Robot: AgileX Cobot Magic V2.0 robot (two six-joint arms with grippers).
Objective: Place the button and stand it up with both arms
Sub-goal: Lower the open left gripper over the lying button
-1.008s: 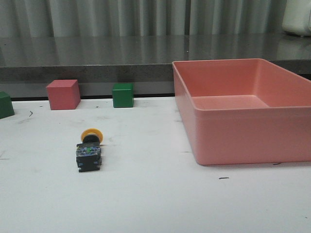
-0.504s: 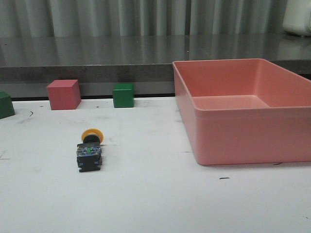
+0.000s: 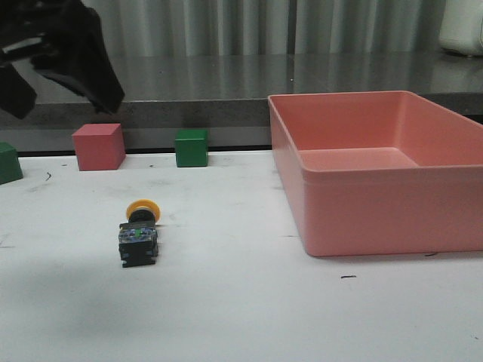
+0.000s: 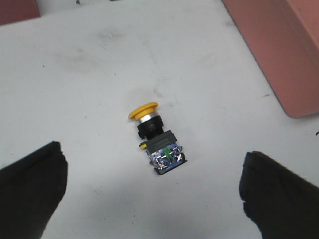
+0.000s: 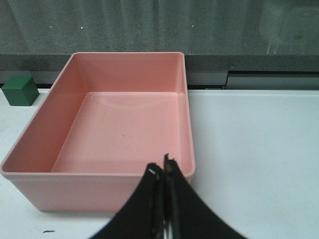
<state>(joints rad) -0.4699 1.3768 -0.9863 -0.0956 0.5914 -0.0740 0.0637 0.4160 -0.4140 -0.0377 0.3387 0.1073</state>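
The button (image 3: 139,232) lies on its side on the white table, left of centre, yellow cap pointing away from me and clear-bluish base toward me. It also shows in the left wrist view (image 4: 156,141). My left gripper (image 3: 56,56) hangs blurred high at the upper left, well above the button. In the left wrist view my left gripper (image 4: 152,191) is open wide and empty, with the button lying between and beyond the fingers (image 4: 30,189). My right gripper (image 5: 162,171) is shut and empty, in front of the pink bin; it does not show in the front view.
A large pink bin (image 3: 377,219) stands at the right, also in the right wrist view (image 5: 30,177). A pink cube (image 3: 98,146) and a green cube (image 3: 191,148) sit at the table's far edge. Another green cube (image 3: 7,163) is at the left edge.
My left arm has come into the front view at the upper left; it was out of view before. The button has not moved.
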